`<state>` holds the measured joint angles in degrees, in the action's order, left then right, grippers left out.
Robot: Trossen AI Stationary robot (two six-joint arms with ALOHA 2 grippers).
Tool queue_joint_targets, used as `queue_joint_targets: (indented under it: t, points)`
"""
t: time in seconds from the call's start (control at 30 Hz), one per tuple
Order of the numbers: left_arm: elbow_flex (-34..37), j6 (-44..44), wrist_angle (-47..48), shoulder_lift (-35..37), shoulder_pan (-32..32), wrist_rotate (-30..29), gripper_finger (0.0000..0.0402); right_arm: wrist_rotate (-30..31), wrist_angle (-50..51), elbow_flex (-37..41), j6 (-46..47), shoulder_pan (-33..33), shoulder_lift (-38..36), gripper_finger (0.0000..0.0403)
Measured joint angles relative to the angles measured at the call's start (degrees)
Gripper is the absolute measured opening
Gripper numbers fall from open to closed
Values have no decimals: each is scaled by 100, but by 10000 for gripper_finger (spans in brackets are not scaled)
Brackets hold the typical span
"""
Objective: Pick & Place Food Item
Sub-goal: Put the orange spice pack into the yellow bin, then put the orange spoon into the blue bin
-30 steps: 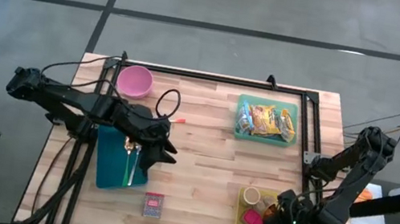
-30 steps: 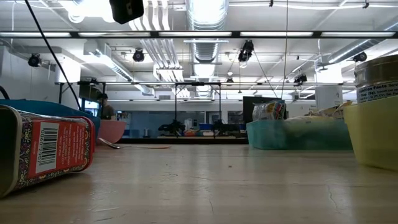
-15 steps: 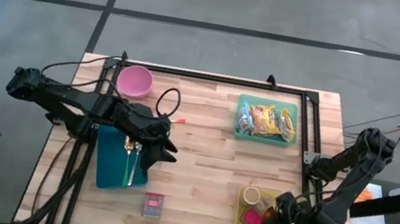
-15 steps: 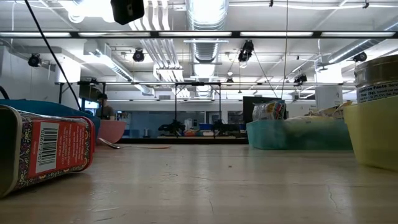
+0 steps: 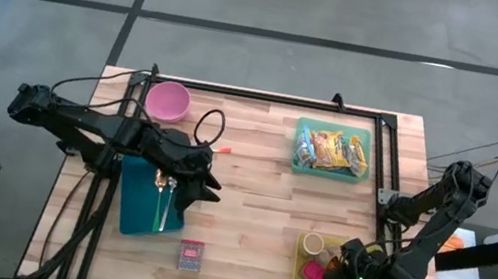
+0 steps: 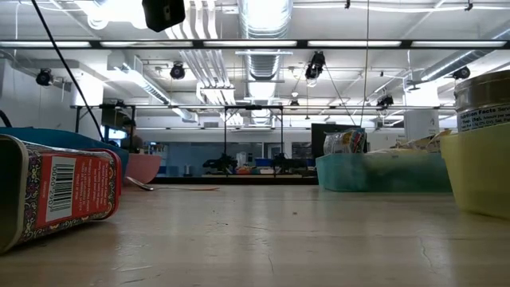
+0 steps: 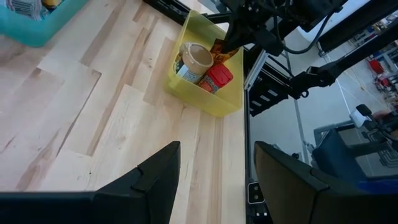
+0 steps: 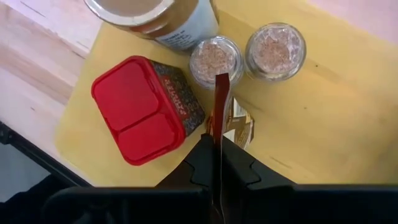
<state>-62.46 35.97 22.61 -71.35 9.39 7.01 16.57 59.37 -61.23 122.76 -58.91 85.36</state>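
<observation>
Yellow bin point(image 8: 323, 118) at the table's point(image 5: 257, 212) near right corner: tan-lidded jar point(image 8: 155, 15), red-lidded tin point(image 8: 146, 106), two small glass jars point(image 8: 214, 59). Above it, right fingers point(image 8: 214, 165) pinched shut on a thin brown packet point(image 8: 221, 102). Left fingers point(image 7: 214, 180) parted, empty, over bare wood. Teal bin point(image 5: 331, 150) heaped with wrapped snacks.

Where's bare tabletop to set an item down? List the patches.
Free: the wood between the teal bin and yellow bin, and the middle strip between the blue tray and yellow bin. Crowded: the yellow bin, where the right gripper pinches a packet.
</observation>
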Motion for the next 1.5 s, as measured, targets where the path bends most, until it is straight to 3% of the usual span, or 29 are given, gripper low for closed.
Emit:
queue_joint_targets:
  t: [1.2, 1.33, 1.5]
  points:
    - [0, 7, 0, 0, 0, 2, 210, -209, -334, -7, -166, 4, 0, 10]
    - [0, 8, 2, 0, 0, 2, 210, -226, -349, -7, -168, 6, 0, 35]
    - [0, 9, 0, 0, 0, 2, 210, -222, -364, -7, -134, 6, 0, 115]
